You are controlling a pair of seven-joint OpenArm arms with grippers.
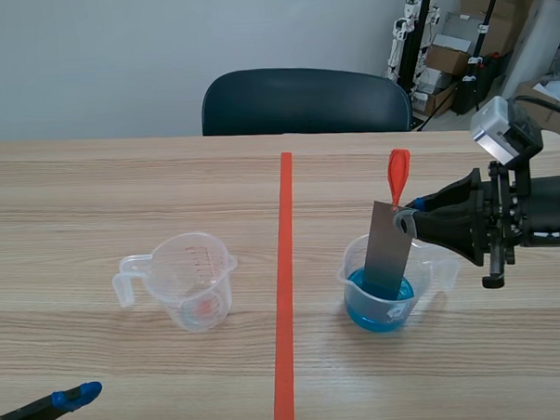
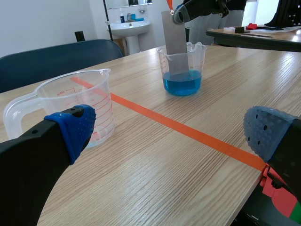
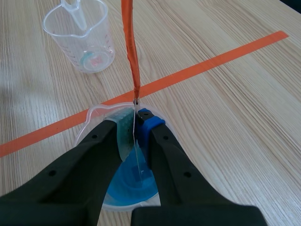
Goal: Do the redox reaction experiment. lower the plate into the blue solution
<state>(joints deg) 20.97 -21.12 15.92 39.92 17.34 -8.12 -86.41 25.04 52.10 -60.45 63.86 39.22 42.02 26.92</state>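
The left gripper (image 2: 171,134) hovers low over the table's (image 1: 94,199) near left corner, its fingers spread wide and holding nothing. Ahead of it stands an empty clear measuring cup (image 1: 192,281), well left of the orange-red tape line (image 1: 285,293). Right of the line sits a second clear cup (image 1: 388,289) holding the blue solution (image 1: 382,310). The grey metal plate (image 1: 389,252) leans inside this cup, its lower edge reaching the liquid and an orange-red strip (image 1: 398,172) rising from its top. The right gripper (image 1: 409,219) is clamped on the plate's upper end.
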